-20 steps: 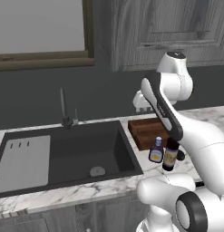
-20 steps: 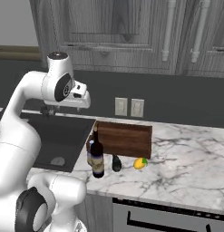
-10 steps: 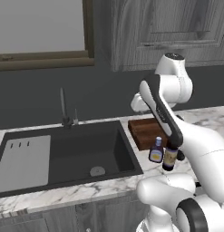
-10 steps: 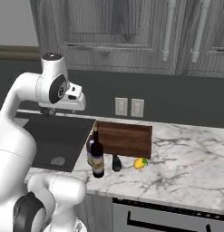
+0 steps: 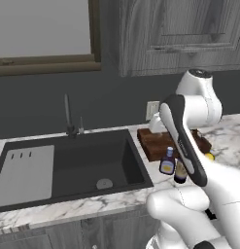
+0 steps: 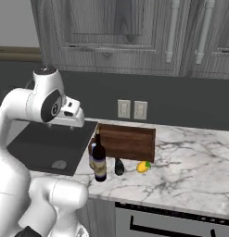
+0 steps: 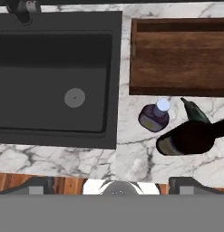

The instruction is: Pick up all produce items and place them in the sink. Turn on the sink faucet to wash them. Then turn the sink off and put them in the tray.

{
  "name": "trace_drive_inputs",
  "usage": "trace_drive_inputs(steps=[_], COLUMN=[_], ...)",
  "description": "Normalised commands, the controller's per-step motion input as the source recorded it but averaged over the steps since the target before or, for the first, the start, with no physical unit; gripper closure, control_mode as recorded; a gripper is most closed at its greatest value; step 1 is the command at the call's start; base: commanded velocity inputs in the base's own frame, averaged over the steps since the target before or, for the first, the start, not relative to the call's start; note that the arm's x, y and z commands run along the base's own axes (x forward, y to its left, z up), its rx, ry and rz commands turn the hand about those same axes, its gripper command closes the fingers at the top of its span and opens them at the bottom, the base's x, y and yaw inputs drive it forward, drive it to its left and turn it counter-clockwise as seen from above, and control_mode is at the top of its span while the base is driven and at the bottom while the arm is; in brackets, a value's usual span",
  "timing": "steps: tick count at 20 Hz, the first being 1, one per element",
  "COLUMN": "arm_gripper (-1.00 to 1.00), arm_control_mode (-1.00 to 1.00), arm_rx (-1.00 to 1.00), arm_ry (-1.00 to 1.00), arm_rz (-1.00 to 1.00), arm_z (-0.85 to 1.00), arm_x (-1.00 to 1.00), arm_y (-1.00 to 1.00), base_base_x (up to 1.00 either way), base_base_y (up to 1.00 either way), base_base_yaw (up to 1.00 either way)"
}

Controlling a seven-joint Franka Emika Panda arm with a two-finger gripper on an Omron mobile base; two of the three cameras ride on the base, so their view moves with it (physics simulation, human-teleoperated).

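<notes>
Since the earlier frames little has shifted: the arm has drawn back a touch toward its base and lowered, while the bottles, fruit and tray lie where they lay. The gripper hangs high above the counter edge, its two dark fingertips standing wide apart at the bottom of the hand view, released and holding nothing.

In the hand view the sink fills the upper left, a dark basin with its round silver drain near the middle of the frame. The wooden tray sits at the upper right, just beside the sink's rim on the marble counter. Below the tray stand the small blue-capped bottle and, to its right, the dark wine bottle. The dark green oval produce item lies between the wine bottle and the tray's front edge, partly covered by the bottle.

In the right base view the yellow lemon rests on the counter at centre frame, just in front of the tray's lower right corner, with the green item near it to the left, beside the wine bottle. The two pieces lie apart, neither touching the tray.

In the left base view the sink faucet rises thin and upright behind the basin, left of centre, with its small lever just to its right, and the light grey drainboard lies at the left edge.
</notes>
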Motion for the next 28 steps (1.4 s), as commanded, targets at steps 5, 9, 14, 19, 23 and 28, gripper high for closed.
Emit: trace_drive_inputs(steps=[5,9,14,19,23,28], arm_gripper=[-1.0,-1.0,-1.0,-1.0,-1.0,-1.0], arm_control_mode=[-1.0,-1.0,-1.0,-1.0,-1.0,-1.0], arm_rx=[0.08,0.09,0.07,0.02,0.0,0.02], arm_ry=[-0.01,0.0,0.0,0.0,-0.05,-0.02], arm_rz=[-0.05,-0.06,-0.04,0.02,0.07,0.08], arm_z=[-0.09,-0.06,-0.08,-0.22,-0.32,-0.27], arm_x=[-0.64,-0.53,-0.37,0.1,0.28,0.33], arm_y=[-0.82,-0.88,-0.91,-0.58,-0.35,-0.36], base_base_x=[0.0,0.0,0.0,0.0,0.0,0.0], base_base_y=[0.0,0.0,0.0,0.0,0.0,0.0], base_base_yaw=[0.0,0.0,0.0,0.0,0.0,0.0])
